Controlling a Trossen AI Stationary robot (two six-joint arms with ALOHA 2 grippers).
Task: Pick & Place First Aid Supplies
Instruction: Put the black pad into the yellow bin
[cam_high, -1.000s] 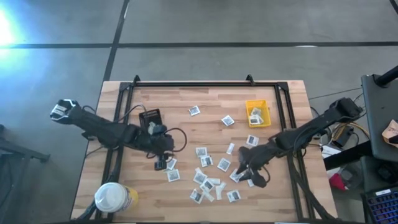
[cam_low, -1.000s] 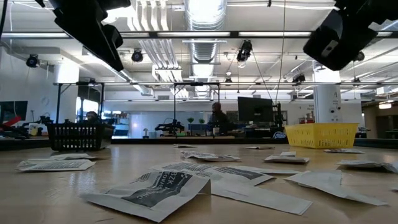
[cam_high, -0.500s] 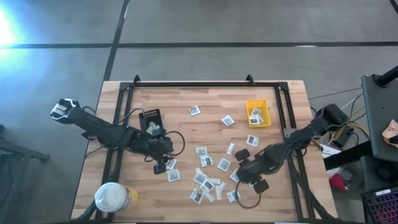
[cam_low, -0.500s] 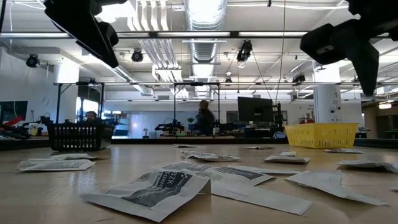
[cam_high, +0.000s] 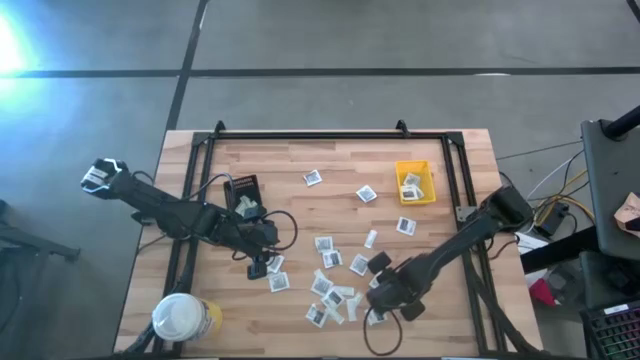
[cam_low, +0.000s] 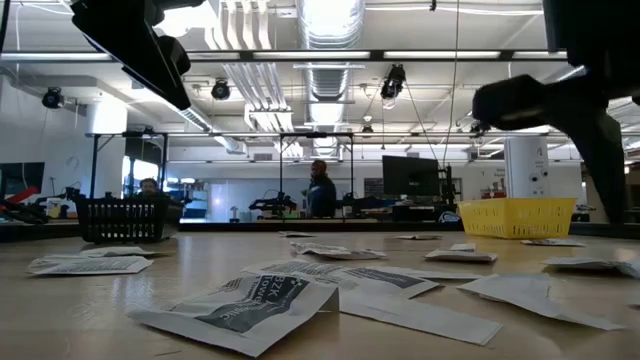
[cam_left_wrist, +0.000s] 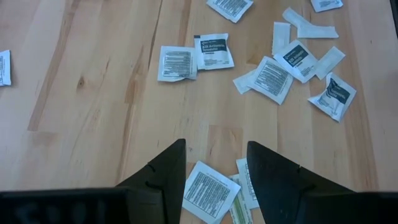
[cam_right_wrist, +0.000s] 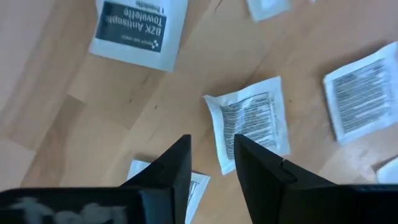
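Note:
Small white packets (cam_high: 330, 283) lie flat and scattered across the middle and near part of the wooden table; some are narrow pale strips (cam_high: 370, 238). My left gripper (cam_high: 264, 265) hovers open at the left end of the scatter, above a printed packet (cam_left_wrist: 206, 190) and a strip. My right gripper (cam_high: 382, 297) hangs open over the right near end of the scatter, just above a white printed packet (cam_right_wrist: 250, 123). In the low view packets (cam_low: 250, 305) lie flat in front, and the right arm (cam_low: 580, 95) comes down at the right.
A small yellow bin (cam_high: 427, 190) with a few packets stands at the far right. A black tray (cam_high: 240, 186) with a packet sits at the far left. A round white-lidded yellow tub (cam_high: 182, 319) stands at the near left corner. Bare wood lies along the far edge.
My right gripper has come down lower over the packets near the front of the scatter. My left gripper has stayed about where it was. No packet has visibly moved.

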